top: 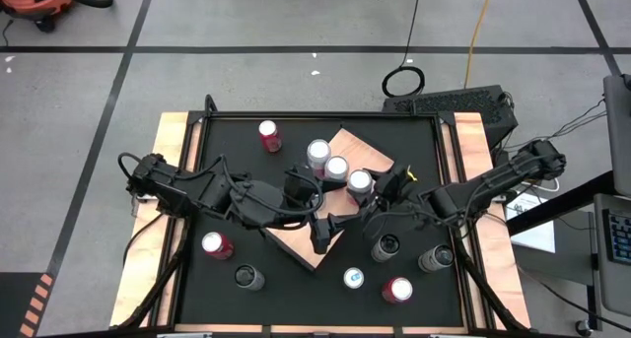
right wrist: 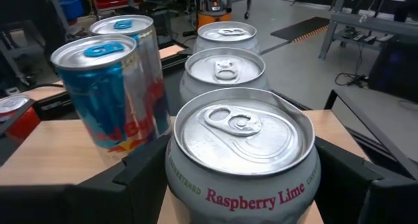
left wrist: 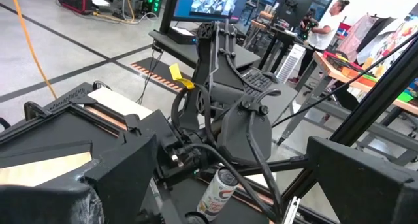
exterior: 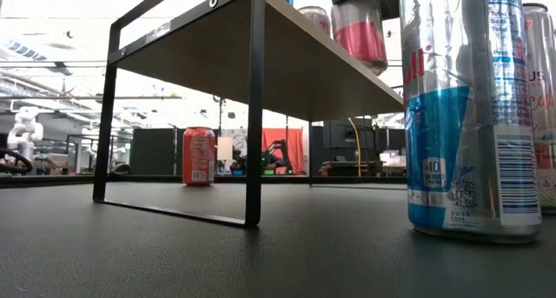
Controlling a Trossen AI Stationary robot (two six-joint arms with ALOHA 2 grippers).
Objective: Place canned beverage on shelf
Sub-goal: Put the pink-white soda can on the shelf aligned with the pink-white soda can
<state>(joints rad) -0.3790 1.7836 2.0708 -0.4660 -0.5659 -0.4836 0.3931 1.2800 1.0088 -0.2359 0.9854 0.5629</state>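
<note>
Fingers of the right gripper (right wrist: pixel 238 185) clasp the can (right wrist: pixel 243 152) resting on the shelf (right wrist: pixel 59 145) beside two others; placement step, next release; left gripper (top: pixel 322 232) fingers spread, empty

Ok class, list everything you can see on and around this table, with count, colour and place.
shelf: one, tan board, table centre
Raspberry Lime can: one, silver, on shelf
plain silver cans: two, on shelf, in a row behind it
slim cans: two, blue and silver, on shelf beside the row
red cans: three, on tabletop
other cans: four, grey or blue tops, tabletop
tabletop: one, black
left gripper: open, over shelf corner
right gripper: around Raspberry Lime can
</note>
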